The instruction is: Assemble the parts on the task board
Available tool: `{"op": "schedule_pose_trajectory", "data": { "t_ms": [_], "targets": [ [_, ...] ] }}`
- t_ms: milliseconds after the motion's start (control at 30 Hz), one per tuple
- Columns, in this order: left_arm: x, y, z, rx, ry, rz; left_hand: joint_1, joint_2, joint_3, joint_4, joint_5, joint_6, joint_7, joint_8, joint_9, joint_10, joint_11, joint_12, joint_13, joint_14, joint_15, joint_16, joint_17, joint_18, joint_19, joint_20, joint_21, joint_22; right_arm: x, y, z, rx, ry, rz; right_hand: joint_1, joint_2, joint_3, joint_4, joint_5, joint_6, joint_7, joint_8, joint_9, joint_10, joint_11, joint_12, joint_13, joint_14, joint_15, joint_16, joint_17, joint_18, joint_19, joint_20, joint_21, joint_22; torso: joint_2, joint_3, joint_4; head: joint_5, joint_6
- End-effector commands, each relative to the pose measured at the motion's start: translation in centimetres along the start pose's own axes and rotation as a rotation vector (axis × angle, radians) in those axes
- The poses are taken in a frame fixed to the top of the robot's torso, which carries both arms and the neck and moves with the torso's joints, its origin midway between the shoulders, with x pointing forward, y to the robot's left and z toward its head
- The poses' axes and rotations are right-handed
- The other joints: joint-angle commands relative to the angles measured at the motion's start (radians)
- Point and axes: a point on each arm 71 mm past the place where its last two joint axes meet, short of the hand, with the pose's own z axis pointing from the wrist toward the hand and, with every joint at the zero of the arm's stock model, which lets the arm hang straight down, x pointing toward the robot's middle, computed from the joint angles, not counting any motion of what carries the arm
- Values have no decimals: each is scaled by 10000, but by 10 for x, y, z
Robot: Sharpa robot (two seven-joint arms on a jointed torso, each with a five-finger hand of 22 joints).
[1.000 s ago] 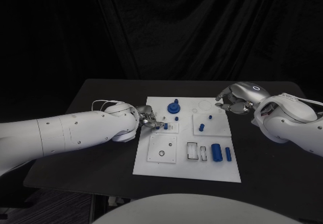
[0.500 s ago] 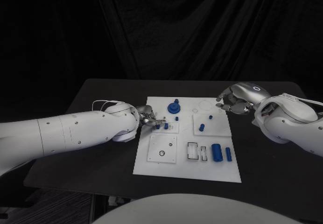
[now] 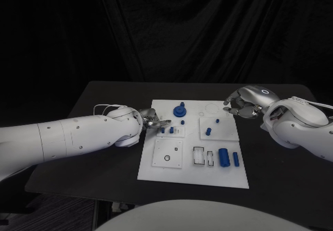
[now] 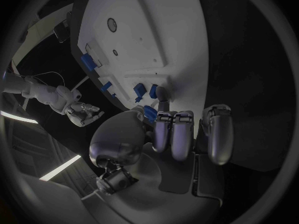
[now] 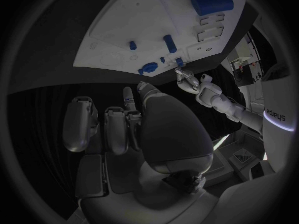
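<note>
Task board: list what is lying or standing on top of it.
On the task board: a blue gear-like part, small blue pegs, a large blue cylinder. The left robot hand covers its left edge there.

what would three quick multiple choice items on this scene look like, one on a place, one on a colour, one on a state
1. Where is the left hand?
A. at the task board's left edge
B. off the table
C. over the board's near right corner

2. What colour is the large cylinder lying on the task board?
A. red
B. blue
C. yellow

3. What is the right hand doing?
A. gripping the large cylinder
B. lifting the board
C. holding nothing, at the board's far right corner

Answers: 1 A, its fingers reach the small blue pegs there. 2 B, it shows blue against the white board. 3 C, no part sits in its curled fingers.
</note>
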Motion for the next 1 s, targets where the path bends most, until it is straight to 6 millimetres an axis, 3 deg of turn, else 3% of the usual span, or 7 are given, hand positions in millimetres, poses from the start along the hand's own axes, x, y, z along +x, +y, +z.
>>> {"op": "schedule_pose_trajectory", "data": {
  "t_ms": [33, 567, 600, 733, 767, 933, 1000],
  "targets": [
    [5, 2, 0, 129, 44, -97, -71, 79, -113, -7, -75, -26, 36, 60, 54, 1024, 33, 36, 2633, 1038, 11, 26, 2631, 55, 288, 51, -54, 2104, 2, -1, -1, 203, 101, -13, 44, 26, 51, -9, 56, 71, 11, -48, -9, 355, 57, -33, 1909, 743, 72, -57, 1361, 192, 13, 71, -62, 1748, 6, 1, 5, 5, -1],
    [2, 0, 0, 510, -259, -231, 299, 353, -460, -28, 383, -41, 7, 207, 334, 1024, 13, 36, 2633, 1038, -2, 26, 2631, 56, 286, 42, -76, 2124, 2, -1, -1, 212, 102, -13, 49, 29, 60, -10, 68, 75, 10, -48, -11, 328, 57, -64, 1881, 741, 71, -65, 1354, 194, 9, 71, -74, 1745, 10, -1, 0, 15, -1],
    [0, 0, -1, 650, -487, -243, 590, 330, -539, -32, 719, -57, -7, 252, 370, 1024, 0, 36, 2633, 1038, -12, 26, 2631, 47, 312, 34, -42, 2147, 1, -2, -1, 205, 85, -10, 49, 29, 60, -10, 68, 75, 10, -48, -11, 328, 57, -64, 1881, 741, 71, -65, 1354, 194, 9, 71, -74, 1745, 7, -1, -1, 8, -1],
    [-8, -2, -7, 1356, -1708, 355, 1207, 207, -683, -29, 1188, -77, -52, 461, 411, 1024, -39, 36, 2633, 1038, -50, 26, 2631, 21, 381, 7, 53, 2198, 0, -2, -2, 168, -15, 6, 49, 29, 60, -10, 68, 75, 10, -48, -11, 328, 57, -64, 1881, 741, 71, -65, 1354, 194, 9, 71, -74, 1745, 3, 0, 0, -17, -1],
    [-11, -2, -9, 1619, -2166, 591, 1583, 44, -741, -56, 1428, -71, -92, 605, 418, 1024, -69, 36, 2633, 1038, -68, 26, 2631, 9, 416, -19, 101, 2222, 0, -3, -3, 165, -45, 9, 49, 29, 60, -10, 68, 75, 10, -48, -11, 328, 57, -64, 1881, 741, 71, -65, 1354, 194, 9, 71, -74, 1745, 3, -2, -2, -21, -1],
    [-35, -6, -24, 2991, -4292, 1537, 2339, -304, -955, -52, 1554, -230, -118, 885, 416, 1024, -96, 36, 2633, 1038, -95, 26, 2631, 15, 397, -47, 60, 2218, -1, -4, -4, 186, -120, 6, 51, 29, 66, -10, 77, 76, 11, -50, -14, 320, 56, -74, 1872, 741, 70, -62, 1357, 195, 7, 70, -80, 1744, -11, 2, -1, -67, -1],
    [-45, -11, -30, 3587, -4994, 1939, 2705, -401, -1077, -24, 1549, -552, -38, 892, 412, 1024, -21, 36, 2633, 1038, -43, 26, 2631, 66, 251, -4, -165, 2147, -1, -5, -4, 187, -158, 7, 45, 24, 64, -6, 78, 77, 13, -50, -15, 320, 56, -75, 1871, 742, 70, -57, 1361, 196, 6, 70, -83, 1743, -16, -2, -1, -88, -1]
  ]
}}
